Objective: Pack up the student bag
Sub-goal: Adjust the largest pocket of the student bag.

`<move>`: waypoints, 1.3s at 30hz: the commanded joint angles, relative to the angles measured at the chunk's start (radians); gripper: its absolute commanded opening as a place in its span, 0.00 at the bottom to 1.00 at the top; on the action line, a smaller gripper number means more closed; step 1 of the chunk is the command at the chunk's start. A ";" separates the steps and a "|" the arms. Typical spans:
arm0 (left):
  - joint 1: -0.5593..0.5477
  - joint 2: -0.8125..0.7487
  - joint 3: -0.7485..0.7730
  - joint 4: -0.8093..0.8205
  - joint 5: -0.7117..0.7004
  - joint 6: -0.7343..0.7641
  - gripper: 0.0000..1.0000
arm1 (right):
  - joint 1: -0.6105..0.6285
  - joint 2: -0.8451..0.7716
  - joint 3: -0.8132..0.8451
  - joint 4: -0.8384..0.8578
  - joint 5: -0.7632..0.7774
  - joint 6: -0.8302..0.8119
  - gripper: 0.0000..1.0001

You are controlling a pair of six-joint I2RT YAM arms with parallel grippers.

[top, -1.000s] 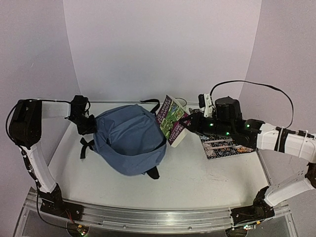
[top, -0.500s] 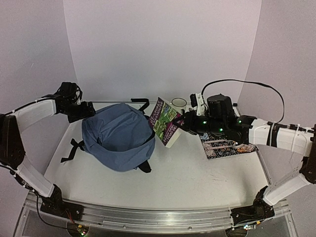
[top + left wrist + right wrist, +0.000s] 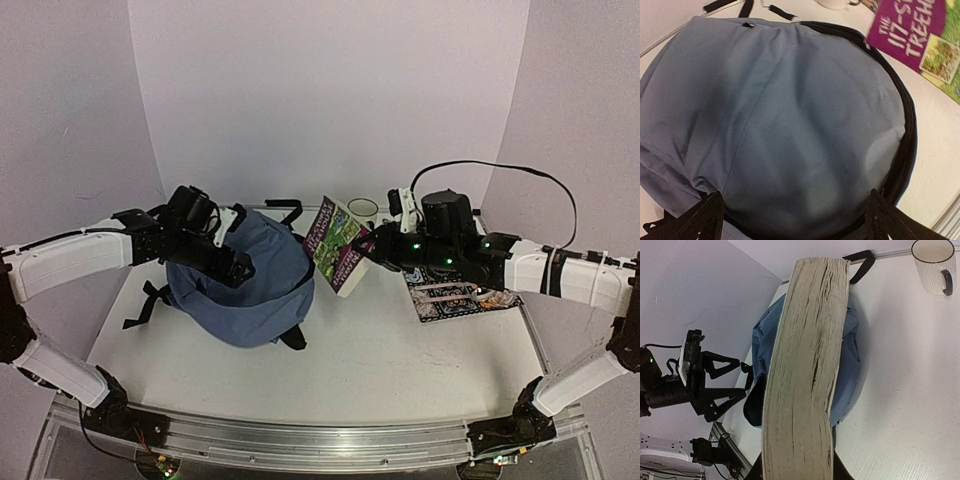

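Observation:
The student bag (image 3: 262, 290), a slate-blue backpack with black zipper trim, lies slumped on the table left of centre. It fills the left wrist view (image 3: 790, 115). My left gripper (image 3: 238, 258) hovers just over the bag's top with its jaws wide open and nothing between them; its black fingertips (image 3: 707, 220) frame the fabric. My right gripper (image 3: 372, 250) is shut on a thick paperback book (image 3: 338, 245) with a purple and green cover. The book is held tilted in the air just right of the bag, page edges (image 3: 805, 365) facing the wrist camera.
A white mug (image 3: 362, 209) stands at the back behind the book. A flat patterned item (image 3: 450, 298) lies on the table under my right arm. Black bag straps (image 3: 148, 298) trail left of the bag. A metal rail (image 3: 300, 440) runs along the near edge.
My left gripper let go of the bag's left side, opened wide and swung right over the bag. The bag slid left and settled. The right arm brought the book slightly left.

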State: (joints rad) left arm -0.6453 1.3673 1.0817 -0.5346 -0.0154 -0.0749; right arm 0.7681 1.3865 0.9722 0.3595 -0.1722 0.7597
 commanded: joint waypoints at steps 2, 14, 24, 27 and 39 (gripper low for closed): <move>-0.120 0.054 -0.014 0.001 -0.075 0.116 0.99 | -0.006 -0.061 0.000 0.124 -0.008 0.007 0.00; -0.250 0.162 -0.031 0.007 -0.101 0.084 0.99 | -0.005 -0.081 -0.035 0.135 0.005 0.023 0.00; -0.430 0.155 -0.130 0.053 -0.035 -0.136 1.00 | -0.006 -0.093 -0.055 0.137 0.034 0.018 0.00; -0.467 0.168 -0.197 0.094 -0.081 -0.200 1.00 | -0.007 -0.090 -0.056 0.136 0.038 0.013 0.00; -0.498 0.032 -0.110 0.105 -0.308 -0.246 0.99 | -0.012 -0.097 -0.055 0.137 0.035 0.007 0.00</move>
State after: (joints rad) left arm -1.1389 1.5060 0.8673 -0.4288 -0.2054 -0.2947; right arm 0.7619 1.3537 0.9028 0.3813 -0.1513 0.7815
